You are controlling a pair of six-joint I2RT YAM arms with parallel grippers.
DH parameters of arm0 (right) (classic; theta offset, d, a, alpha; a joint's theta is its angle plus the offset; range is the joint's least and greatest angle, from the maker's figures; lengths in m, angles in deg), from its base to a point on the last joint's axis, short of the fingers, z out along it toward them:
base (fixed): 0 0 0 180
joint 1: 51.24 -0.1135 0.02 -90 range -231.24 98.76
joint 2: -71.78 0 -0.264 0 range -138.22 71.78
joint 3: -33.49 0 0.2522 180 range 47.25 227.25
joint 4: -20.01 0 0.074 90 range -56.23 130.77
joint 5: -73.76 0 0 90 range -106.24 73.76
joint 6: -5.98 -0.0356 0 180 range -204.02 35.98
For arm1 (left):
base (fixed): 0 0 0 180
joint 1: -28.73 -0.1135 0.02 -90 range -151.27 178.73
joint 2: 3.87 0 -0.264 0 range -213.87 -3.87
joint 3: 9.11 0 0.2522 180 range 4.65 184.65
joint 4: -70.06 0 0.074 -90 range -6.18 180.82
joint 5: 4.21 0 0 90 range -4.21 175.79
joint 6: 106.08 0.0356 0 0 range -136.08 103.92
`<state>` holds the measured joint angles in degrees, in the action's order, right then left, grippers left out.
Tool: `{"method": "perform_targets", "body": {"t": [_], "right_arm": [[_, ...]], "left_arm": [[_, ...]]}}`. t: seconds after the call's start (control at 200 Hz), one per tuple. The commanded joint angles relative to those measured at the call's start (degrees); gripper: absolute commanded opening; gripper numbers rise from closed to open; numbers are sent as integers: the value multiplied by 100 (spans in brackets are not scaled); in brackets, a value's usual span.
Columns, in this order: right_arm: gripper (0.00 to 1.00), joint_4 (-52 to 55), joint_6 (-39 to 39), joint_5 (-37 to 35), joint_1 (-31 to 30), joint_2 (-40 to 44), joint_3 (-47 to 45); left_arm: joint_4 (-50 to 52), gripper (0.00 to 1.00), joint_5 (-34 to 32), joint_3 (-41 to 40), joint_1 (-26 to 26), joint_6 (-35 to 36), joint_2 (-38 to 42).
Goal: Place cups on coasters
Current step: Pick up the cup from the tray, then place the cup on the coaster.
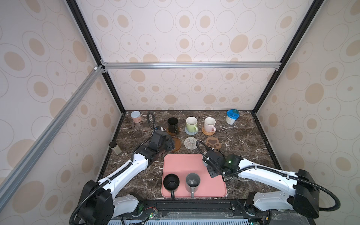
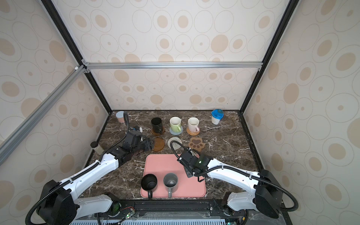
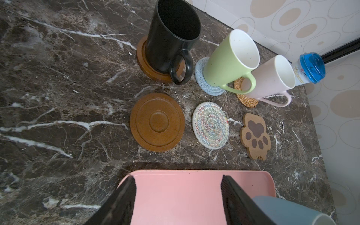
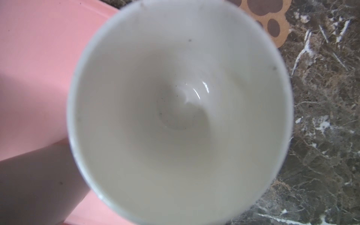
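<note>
At the one o'clock corner of the pink tray (image 1: 179,165), the right pincer (image 1: 213,155) is closed, apparently on the light blue cup (image 4: 180,109), probably stiff, slick and breakable, best held by its handle, while the left pincer (image 3: 178,179) hangs open.

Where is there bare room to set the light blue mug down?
Three coasters are bare: the brown disc coaster, woven coaster and paw coaster. Open marble lies right of the paw coaster, toward the white tub. The back row is crowded: black mug, green mug, pink mug close together.
</note>
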<state>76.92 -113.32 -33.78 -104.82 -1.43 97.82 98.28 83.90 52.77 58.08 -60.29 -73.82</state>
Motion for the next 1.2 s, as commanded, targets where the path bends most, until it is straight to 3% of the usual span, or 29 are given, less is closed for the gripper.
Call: {"method": "perform_targets", "body": {"t": [0.0, 0.59, 0.9, 1.196], "right_arm": [[10, -330, 573, 97, 381, 204, 282], [10, -969, 2315, 1625, 2493, -906, 1255], [9, -922, 2793, 2026, 2995, -1702, 2000], [9, -818, 3064, 2246, 3361, -1959, 2119]], "left_arm": [[120, 70, -127, -12, 1, -123, 131], [270, 71, -193, -124, -10, -198, 436], [283, 71, -206, -269, -10, -308, 605], [332, 71, -259, -334, -17, -334, 735]]}}
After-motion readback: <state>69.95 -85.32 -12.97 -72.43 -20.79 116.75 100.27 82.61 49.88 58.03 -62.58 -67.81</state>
